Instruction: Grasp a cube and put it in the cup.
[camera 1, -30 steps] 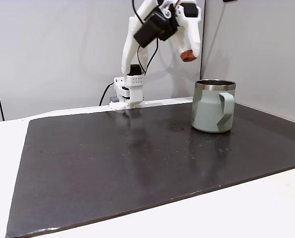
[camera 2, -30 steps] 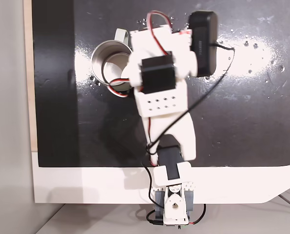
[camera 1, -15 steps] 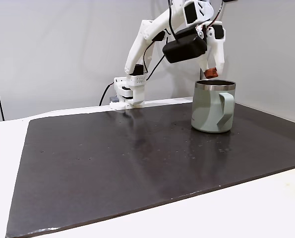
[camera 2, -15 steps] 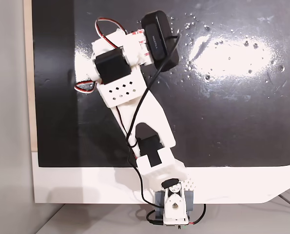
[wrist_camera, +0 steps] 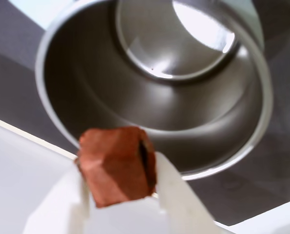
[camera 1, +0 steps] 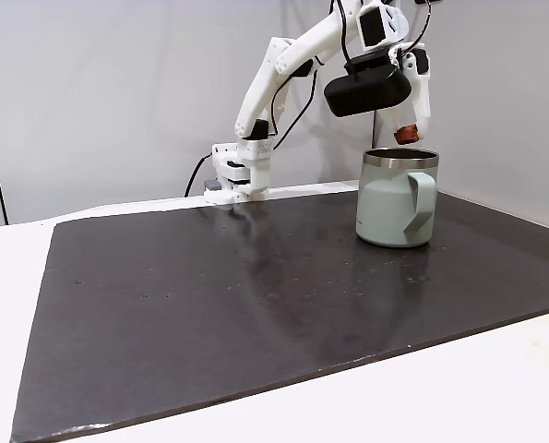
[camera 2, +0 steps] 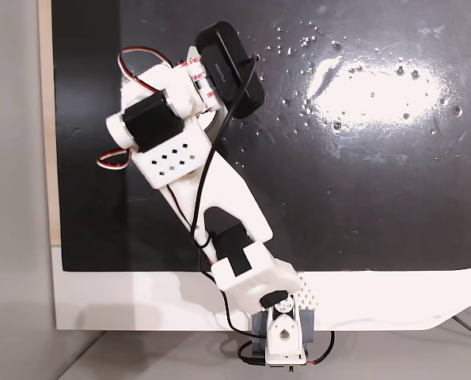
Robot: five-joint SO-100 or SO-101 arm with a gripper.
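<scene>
So my claw (wrist_camera: 120, 195) hangs just above the cup (camera 1: 396, 208), pinching the cube (wrist_camera: 116, 163). The cup's mouth is wide open under me, nothing inside, only the steel rim (wrist_camera: 261, 78) to clear. The dark mat (camera 1: 256, 295) left of the cup is bare.

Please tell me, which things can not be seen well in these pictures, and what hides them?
- Cup: in the top-down fixed view the arm covers it.
- Cup bottom: in the wrist view blurred and glary, so small contents cannot be ruled out.
- Cube: its lower part sits behind the gripper fingers; tiny in the side fixed view.
- Cup handle: partly outside the wrist view.
</scene>
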